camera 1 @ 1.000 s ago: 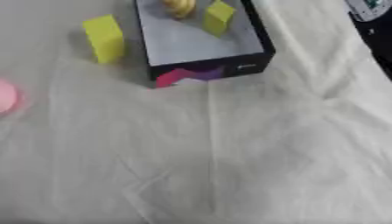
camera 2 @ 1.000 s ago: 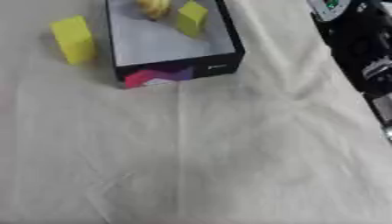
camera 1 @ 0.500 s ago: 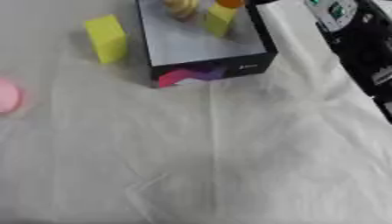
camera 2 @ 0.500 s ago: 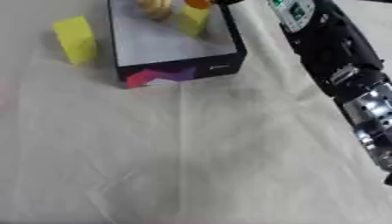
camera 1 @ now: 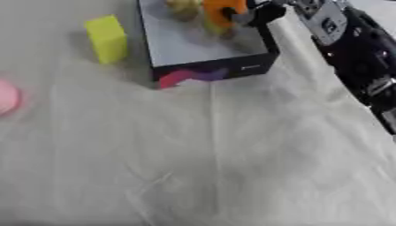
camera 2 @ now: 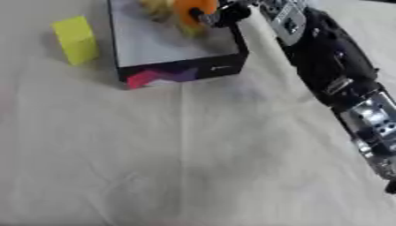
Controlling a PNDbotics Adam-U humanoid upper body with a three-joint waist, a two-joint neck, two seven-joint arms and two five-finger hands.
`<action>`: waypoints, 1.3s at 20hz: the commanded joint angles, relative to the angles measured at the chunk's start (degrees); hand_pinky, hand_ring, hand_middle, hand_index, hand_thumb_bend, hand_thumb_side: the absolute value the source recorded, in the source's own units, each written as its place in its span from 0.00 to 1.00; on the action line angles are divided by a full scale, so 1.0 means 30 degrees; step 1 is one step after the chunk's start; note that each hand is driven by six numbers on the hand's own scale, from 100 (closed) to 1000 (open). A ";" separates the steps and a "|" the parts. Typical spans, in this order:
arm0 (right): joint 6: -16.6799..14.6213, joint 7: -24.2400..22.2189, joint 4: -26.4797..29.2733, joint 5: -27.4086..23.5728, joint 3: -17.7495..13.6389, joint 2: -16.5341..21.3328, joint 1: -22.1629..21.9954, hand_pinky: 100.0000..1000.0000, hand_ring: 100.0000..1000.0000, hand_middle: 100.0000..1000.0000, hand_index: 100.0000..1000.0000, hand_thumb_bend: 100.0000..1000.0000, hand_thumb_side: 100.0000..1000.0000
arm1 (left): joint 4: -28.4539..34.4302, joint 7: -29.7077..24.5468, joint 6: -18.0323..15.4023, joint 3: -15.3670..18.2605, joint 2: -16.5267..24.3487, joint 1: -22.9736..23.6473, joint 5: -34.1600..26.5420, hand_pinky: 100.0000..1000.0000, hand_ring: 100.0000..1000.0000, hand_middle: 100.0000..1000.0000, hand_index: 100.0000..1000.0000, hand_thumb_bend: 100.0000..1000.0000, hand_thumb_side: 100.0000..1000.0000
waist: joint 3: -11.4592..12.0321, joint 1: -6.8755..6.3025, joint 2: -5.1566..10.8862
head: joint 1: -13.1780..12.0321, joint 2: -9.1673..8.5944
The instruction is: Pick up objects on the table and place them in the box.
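Observation:
An open box [camera 1: 232,67] with dark walls and a pale floor stands at the top of the table. My right hand [camera 1: 261,12] reaches over its far right corner, fingers curled round an orange object [camera 1: 219,9] held above the box. A yellowish lump [camera 2: 157,5] lies at the back of the box, and a yellow-green block shows only partly under the orange object. Left of the box, a yellow block [camera 1: 107,39] stands on the cloth. A pink object [camera 1: 6,97] lies at the left edge. My left hand is not seen.
My black and silver right arm [camera 2: 340,84] runs down the right side of the table from the box to the lower right. A wrinkled white cloth [camera 1: 209,167] covers the table.
My right arm has come in from the right and stretched toward the box, bringing the orange object over its far right corner. The blocks on the cloth have not moved.

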State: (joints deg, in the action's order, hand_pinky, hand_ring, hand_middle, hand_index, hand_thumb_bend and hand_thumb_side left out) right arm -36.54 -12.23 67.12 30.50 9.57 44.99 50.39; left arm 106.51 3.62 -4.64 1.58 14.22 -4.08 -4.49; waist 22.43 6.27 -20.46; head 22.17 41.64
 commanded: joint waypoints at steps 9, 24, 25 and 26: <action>0.0788 -0.1469 0.1414 -0.2455 -0.0972 0.1322 0.0213 0.87 0.78 0.77 0.95 0.06 0.10 | 0.0213 -0.0078 0.0043 0.0166 0.0265 0.0052 0.0106 0.84 0.52 0.55 0.65 0.00 0.85 | -0.0146 0.0078 0.0380 | -0.0097 -0.0093; 0.5905 -0.1402 0.9913 -1.7673 -0.4344 0.3731 -0.4303 0.86 0.70 0.69 0.93 0.00 0.38 | 0.0202 0.0252 0.0019 0.0565 0.0218 0.0333 0.0169 0.85 0.52 0.55 0.65 0.00 0.83 | -0.1464 -0.0187 0.0812 | -0.1286 0.0136; 0.6011 -0.1101 1.0861 -1.8980 -0.4813 0.3950 -0.5236 0.87 0.70 0.68 0.92 0.00 0.42 | 0.0231 0.0313 -0.0006 0.0629 0.0222 0.0347 0.0172 0.85 0.52 0.55 0.65 0.00 0.82 | -0.1669 -0.0248 0.0885 | -0.1500 0.0144; 0.6098 -0.0832 1.1710 -2.0077 -0.5281 0.4133 -0.6142 0.87 0.70 0.68 0.92 0.00 0.42 | 0.0269 0.0370 -0.0037 0.0682 0.0236 0.0366 0.0175 0.85 0.52 0.55 0.65 0.00 0.82 | -0.1820 -0.0295 0.0937 | -0.1664 0.0140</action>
State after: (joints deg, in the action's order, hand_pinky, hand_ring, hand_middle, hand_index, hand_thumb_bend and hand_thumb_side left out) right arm -18.91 -15.74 98.23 -24.87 -3.87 54.11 31.72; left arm 106.49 4.32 -4.60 2.94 14.22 -3.04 -4.18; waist 16.75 6.22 -19.71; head 17.83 42.07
